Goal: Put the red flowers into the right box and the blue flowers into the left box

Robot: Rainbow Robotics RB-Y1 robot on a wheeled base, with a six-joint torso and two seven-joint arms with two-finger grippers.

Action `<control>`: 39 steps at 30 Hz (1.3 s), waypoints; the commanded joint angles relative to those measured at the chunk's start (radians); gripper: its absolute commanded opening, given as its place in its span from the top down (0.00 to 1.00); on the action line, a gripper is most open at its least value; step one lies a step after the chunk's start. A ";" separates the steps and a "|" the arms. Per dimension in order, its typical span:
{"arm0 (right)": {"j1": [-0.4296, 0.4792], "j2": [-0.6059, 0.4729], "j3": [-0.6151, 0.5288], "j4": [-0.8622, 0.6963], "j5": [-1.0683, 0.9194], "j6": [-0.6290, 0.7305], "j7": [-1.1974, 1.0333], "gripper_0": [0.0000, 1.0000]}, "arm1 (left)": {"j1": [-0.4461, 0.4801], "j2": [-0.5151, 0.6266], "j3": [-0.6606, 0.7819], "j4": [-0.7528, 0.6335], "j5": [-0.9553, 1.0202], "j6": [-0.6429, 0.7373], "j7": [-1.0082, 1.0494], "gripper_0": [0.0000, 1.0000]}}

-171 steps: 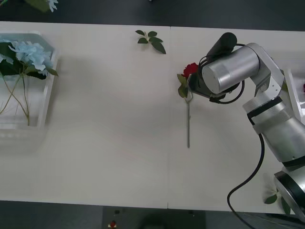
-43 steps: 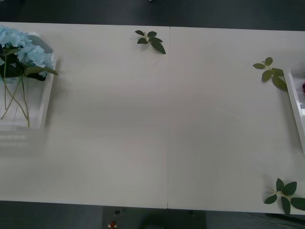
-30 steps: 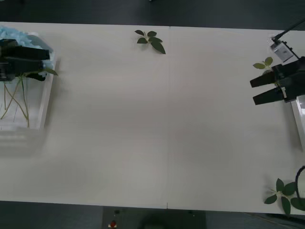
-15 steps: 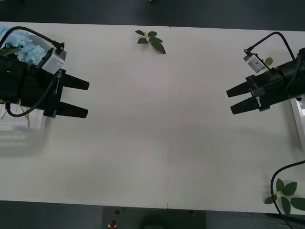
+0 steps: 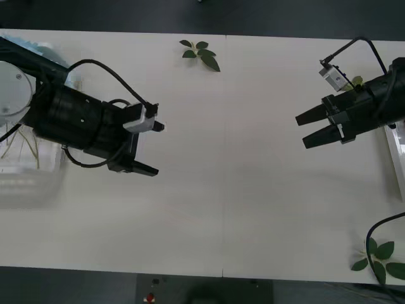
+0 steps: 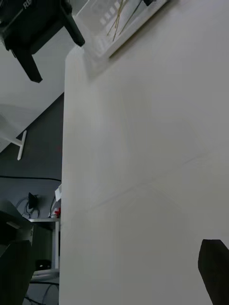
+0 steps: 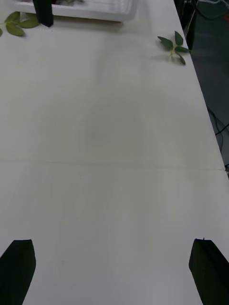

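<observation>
Front view: left arm (image 5: 82, 123) hides left box (image 5: 31, 180), blue flowers (image 5: 38, 47) mostly.

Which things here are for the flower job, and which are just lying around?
For the job: blue flowers, left box, right box, left tool and right tool, both open.
Just lying about: green leaf sprigs on the table.

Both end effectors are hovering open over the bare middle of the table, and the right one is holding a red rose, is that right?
Not quite. Both the left end effector and the right end effector do hover open over the table, but the right one holds nothing. The front view shows bare tabletop between its spread fingers, and the right wrist view shows no rose there either.
</observation>
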 commanded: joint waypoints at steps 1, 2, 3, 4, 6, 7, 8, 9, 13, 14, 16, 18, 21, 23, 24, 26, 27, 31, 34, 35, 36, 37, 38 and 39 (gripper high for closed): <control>-0.030 -0.059 -0.015 -0.025 -0.006 0.003 0.015 0.00 | -0.022 -0.061 0.010 -0.041 -0.124 -0.002 0.013 0.06; -0.029 -0.060 -0.015 -0.023 -0.006 0.003 0.015 0.00 | -0.022 -0.072 0.010 -0.044 -0.149 0.000 0.013 0.06; -0.030 -0.062 -0.015 -0.023 -0.006 0.003 0.015 0.00 | -0.020 -0.086 0.010 -0.045 -0.175 0.000 0.013 0.06; -0.029 -0.062 -0.015 -0.025 -0.006 0.003 0.015 0.00 | -0.020 -0.098 0.010 -0.047 -0.201 0.001 0.013 0.06; -0.029 -0.064 -0.015 -0.025 -0.006 0.003 0.015 0.00 | -0.020 -0.119 0.012 -0.048 -0.253 0.008 0.013 0.06; -0.029 -0.064 -0.014 -0.025 -0.006 0.004 0.015 0.00 | -0.020 -0.132 0.023 -0.054 -0.300 0.024 0.013 0.06; -0.029 -0.064 -0.014 -0.025 -0.006 0.004 0.015 0.00 | -0.020 -0.138 0.029 -0.057 -0.319 0.035 0.013 0.06; -0.029 -0.064 -0.014 -0.025 -0.006 0.004 0.015 0.00 | -0.020 -0.150 0.046 -0.062 -0.351 0.066 0.013 0.06; -0.029 -0.064 -0.014 -0.025 -0.006 0.004 0.015 0.00 | -0.022 -0.175 0.118 -0.102 -0.423 0.198 0.013 0.06; -0.029 -0.064 -0.014 -0.025 -0.006 0.004 0.015 0.00 | -0.022 -0.182 0.136 -0.116 -0.435 0.233 0.013 0.06; -0.029 -0.064 -0.014 -0.025 -0.006 0.004 0.015 0.00 | -0.023 -0.191 0.152 -0.128 -0.442 0.270 0.013 0.06; -0.029 -0.064 -0.014 -0.025 -0.006 0.004 0.015 0.00 | -0.023 -0.194 0.152 -0.139 -0.443 0.276 0.013 0.07; -0.029 -0.064 -0.014 -0.025 -0.006 0.004 0.015 0.00 | -0.023 -0.198 0.152 -0.145 -0.440 0.284 0.013 0.06; -0.029 -0.064 -0.014 -0.025 -0.006 0.004 0.015 0.00 | -0.023 -0.201 0.152 -0.145 -0.439 0.308 0.013 0.07; -0.029 -0.064 -0.014 -0.025 -0.006 0.004 0.015 0.00 | -0.023 -0.201 0.152 -0.143 -0.442 0.311 0.013 0.07; -0.029 -0.064 -0.014 -0.025 -0.006 0.004 0.015 0.00 | -0.022 -0.201 0.152 -0.143 -0.440 0.313 0.013 0.06; -0.029 -0.064 -0.014 -0.025 -0.006 0.004 0.015 0.00 | -0.022 -0.201 0.153 -0.143 -0.440 0.313 0.013 0.06; -0.029 -0.064 -0.014 -0.025 -0.006 0.004 0.015 0.00 | -0.022 -0.204 0.153 -0.117 -0.406 0.308 0.013 0.06; -0.029 -0.064 -0.014 -0.025 -0.006 0.004 0.015 0.00 | -0.020 -0.204 0.155 -0.087 -0.405 0.313 0.013 0.06; -0.029 -0.064 -0.014 -0.025 -0.006 0.004 0.015 0.00 | -0.020 -0.201 0.155 -0.077 -0.412 0.311 0.019 0.07; -0.029 -0.064 -0.014 -0.025 -0.006 0.004 0.015 0.00 | -0.020 -0.198 0.155 -0.071 -0.420 0.311 0.036 0.06; -0.029 -0.064 -0.014 -0.025 -0.006 0.004 0.015 0.00 | -0.020 -0.193 0.156 -0.067 -0.442 0.311 0.070 0.06; -0.029 -0.064 -0.014 -0.025 -0.006 0.004 0.015 0.00 | -0.020 -0.191 0.156 -0.065 -0.455 0.310 0.085 0.06; -0.029 -0.064 -0.014 -0.025 -0.006 0.004 0.015 0.00 | -0.020 -0.187 0.156 -0.067 -0.489 0.308 0.109 0.06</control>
